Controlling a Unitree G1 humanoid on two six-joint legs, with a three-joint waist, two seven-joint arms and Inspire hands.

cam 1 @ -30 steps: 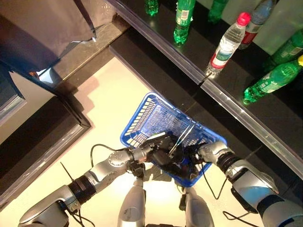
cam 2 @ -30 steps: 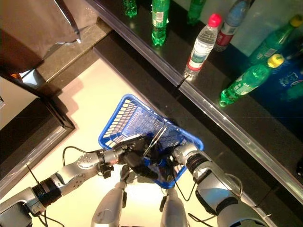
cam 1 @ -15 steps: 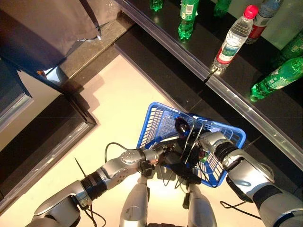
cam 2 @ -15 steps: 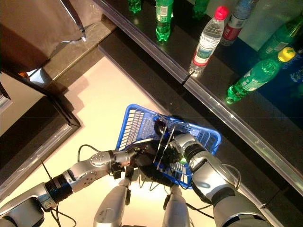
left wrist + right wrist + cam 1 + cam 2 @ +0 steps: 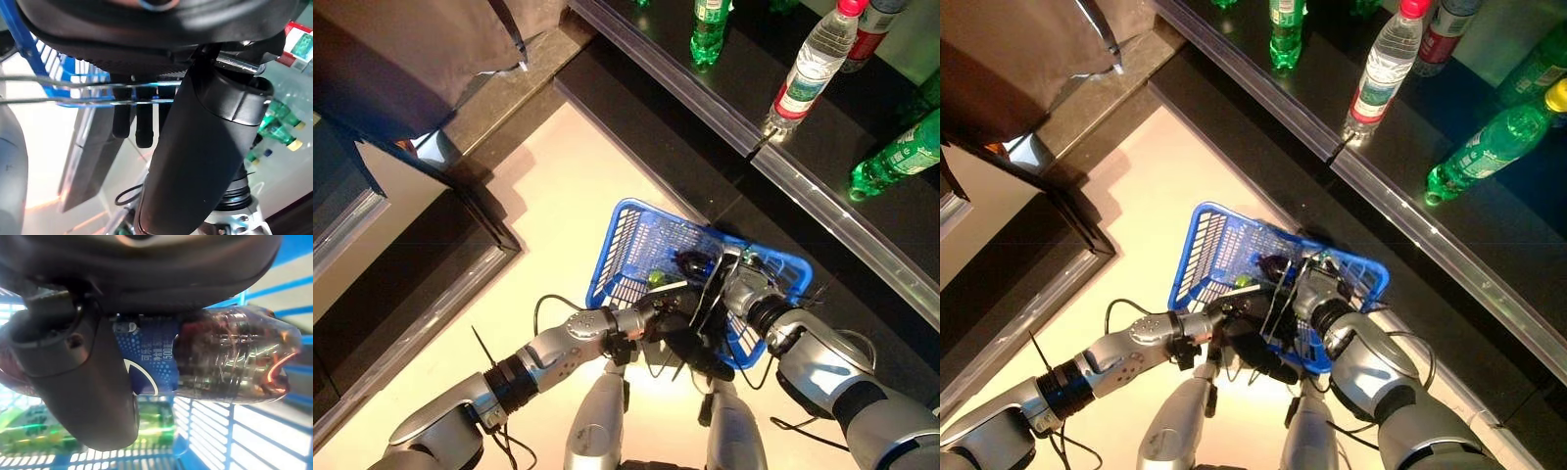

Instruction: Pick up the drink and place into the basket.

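The blue basket (image 5: 619,245) hangs in front of me above the pale floor. My left hand (image 5: 674,328) is shut on its thin wire handles (image 5: 709,294), which also show in the left wrist view (image 5: 73,90). My right hand (image 5: 744,290) is inside the basket, shut on a dark cola bottle (image 5: 230,357) with a blue label. The bottle's dark end shows in the left eye view (image 5: 691,262). The thumb (image 5: 83,377) curls across the bottle. A green drink (image 5: 656,279) lies on the basket's bottom, seen below the bottle in the right wrist view (image 5: 156,431).
A dark shelf with a metal front edge (image 5: 822,211) runs across the upper right. On it are a green bottle (image 5: 709,29), a clear water bottle with a red cap (image 5: 808,73) and another green bottle standing upright. A dark cabinet (image 5: 401,59) stands at the upper left.
The whole view has shifted. My right hand has moved the dark bottle from the basket's near rim down into the basket. My left hand still holds the handles.
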